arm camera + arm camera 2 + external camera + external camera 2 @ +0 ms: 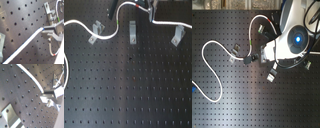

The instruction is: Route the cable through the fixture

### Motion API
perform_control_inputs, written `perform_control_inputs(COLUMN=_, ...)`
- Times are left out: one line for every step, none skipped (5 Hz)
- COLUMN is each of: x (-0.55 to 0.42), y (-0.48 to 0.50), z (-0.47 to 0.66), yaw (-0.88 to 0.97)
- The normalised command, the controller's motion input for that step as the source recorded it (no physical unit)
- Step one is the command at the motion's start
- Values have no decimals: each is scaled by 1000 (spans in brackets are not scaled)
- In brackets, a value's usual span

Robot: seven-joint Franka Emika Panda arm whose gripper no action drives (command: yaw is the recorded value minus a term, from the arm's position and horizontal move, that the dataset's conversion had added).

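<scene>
The grey two-finger gripper [46, 30] is pinched tight on the thin white flexible cable [27, 43], fingers clamped partway along it in both wrist views. From there the cable runs out across the black perforated metal breadboard [129, 90], snaking in waves along the board's far edge in the first exterior view, past three small upright silver metal fixtures [133, 31]. A green band [58, 18] shows on a nearby stretch.
</scene>
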Motion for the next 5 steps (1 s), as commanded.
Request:
perform_control_inputs(x=12, y=3, z=0, yaw=0)
perform_control_inputs(x=150, y=-539, z=10, yaw=0)
perform_control_inputs(x=160, y=-663, z=8, yaw=-6)
perform_control_inputs(x=-55, y=-622, z=-47, yaw=0)
perform_control_inputs(x=-115, y=-456, z=-154, yaw=-94)
